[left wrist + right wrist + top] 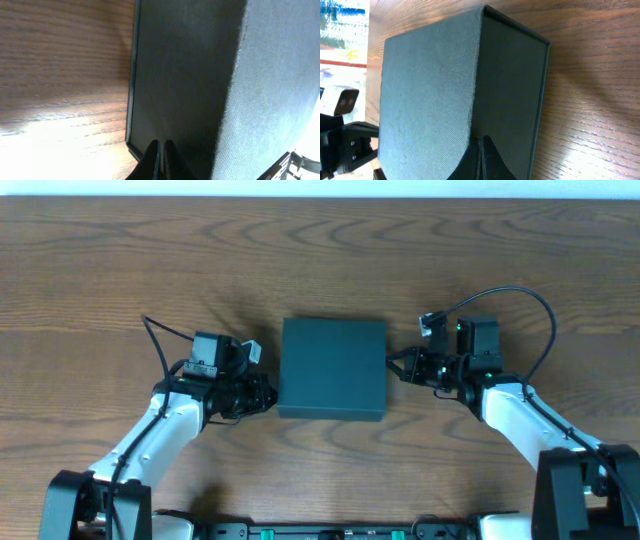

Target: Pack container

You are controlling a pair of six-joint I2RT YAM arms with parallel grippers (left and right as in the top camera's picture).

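The container (333, 367) is a dark teal rectangular box, closed, lying flat on the wooden table at the centre. My left gripper (268, 393) is shut, its tips against the box's left side wall (175, 85); the fingertips (160, 146) show pressed together with nothing between them. My right gripper (396, 366) is shut, its tips against the box's right side wall (507, 85); the fingertips (481, 142) are closed together. The fabric-textured lid (425, 95) fills part of the right wrist view.
The wooden table (120, 270) spreads on all sides of the box. A black cable (520, 300) loops above the right arm. No snack packets show in any view.
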